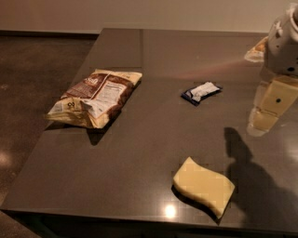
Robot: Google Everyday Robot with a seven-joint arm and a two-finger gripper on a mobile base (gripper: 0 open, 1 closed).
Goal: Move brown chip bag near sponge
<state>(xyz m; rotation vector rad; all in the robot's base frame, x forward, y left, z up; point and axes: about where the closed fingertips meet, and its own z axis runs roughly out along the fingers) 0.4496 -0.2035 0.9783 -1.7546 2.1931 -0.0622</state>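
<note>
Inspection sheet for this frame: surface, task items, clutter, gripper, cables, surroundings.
Surface: dark table, light glare near the front edge.
Job's things: brown chip bag lies at left, label up; sponge lies flat near the front edge, right of centre, well apart from the bag.
Clutter: small blue-and-white packet mid-table, right of the bag.
Gripper: gripper at the right edge, above the table, touching neither item.
Cables: nothing seen.
Surroundings: dark floor at left, pale wall behind.

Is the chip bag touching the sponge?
No, the brown chip bag lies far left of the sponge; the claw hangs at the right edge.
</note>
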